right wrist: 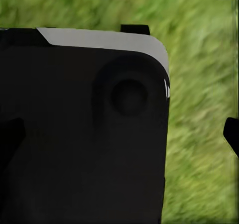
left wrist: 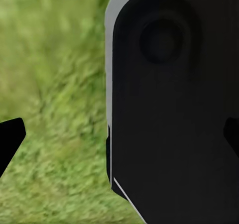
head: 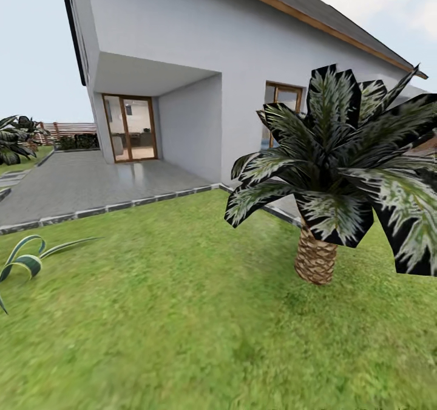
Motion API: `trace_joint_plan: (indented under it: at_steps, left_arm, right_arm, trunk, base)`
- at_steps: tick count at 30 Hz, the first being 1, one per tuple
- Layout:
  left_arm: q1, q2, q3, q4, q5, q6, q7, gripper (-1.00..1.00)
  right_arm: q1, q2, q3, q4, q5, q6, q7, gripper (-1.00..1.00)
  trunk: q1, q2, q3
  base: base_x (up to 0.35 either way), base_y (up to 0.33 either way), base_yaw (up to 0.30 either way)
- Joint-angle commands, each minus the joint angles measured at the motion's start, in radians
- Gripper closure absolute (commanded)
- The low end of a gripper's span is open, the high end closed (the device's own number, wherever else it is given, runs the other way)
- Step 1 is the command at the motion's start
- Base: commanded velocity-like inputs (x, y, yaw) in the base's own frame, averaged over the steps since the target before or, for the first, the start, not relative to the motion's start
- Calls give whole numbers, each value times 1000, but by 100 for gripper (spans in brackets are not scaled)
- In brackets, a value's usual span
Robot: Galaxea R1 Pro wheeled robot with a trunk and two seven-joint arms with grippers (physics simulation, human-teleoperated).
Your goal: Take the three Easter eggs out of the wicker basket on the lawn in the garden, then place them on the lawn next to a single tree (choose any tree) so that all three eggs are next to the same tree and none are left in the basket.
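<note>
Lawn [head: 182, 313] lies nearest; I see no eggs or basket. Fingertips [left wrist: 10, 139] of each claw sit spread over grass, holding nothing. Farther: palm [head: 315, 258], patio [head: 91, 182], house [head: 243, 51]. I expect light, smooth, rolling eggs, best pinched at mid-girth.

Lawn [head: 182, 313] is showing mottled green. Palm [head: 340, 173] at right is showing dark green fronds streaked pale, black at edges; trunk [head: 315, 258] is showing tan-brown scale pattern. House wall [head: 200, 39] is reading pale grey-white; door frame [head: 129, 128] orange-brown. Patio [head: 85, 182] is showing grey. Striped plant [head: 27, 258], near left, is showing green with cream edges. Wrist views: black robot body panel [left wrist: 174, 109] with grey rim.
</note>
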Motion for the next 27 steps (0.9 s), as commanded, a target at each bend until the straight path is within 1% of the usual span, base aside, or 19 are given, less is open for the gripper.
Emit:
trace_joint_plan:
  at_steps: [1,27]
  left_arm:
    - [0,0,0,0,1,0,0,-100]
    - [0,-2,0,0,0,0,0,-100]
  right_arm:
    - [-1,0,0,2,1,0,1,-100]
    - [-1,5,1,12,1,-3,0,-100]
  trunk:
    - [0,0,-1]
    - [0,0,-1]
  base:
    - [0,-280,-184]
    - [0,-280,-292]
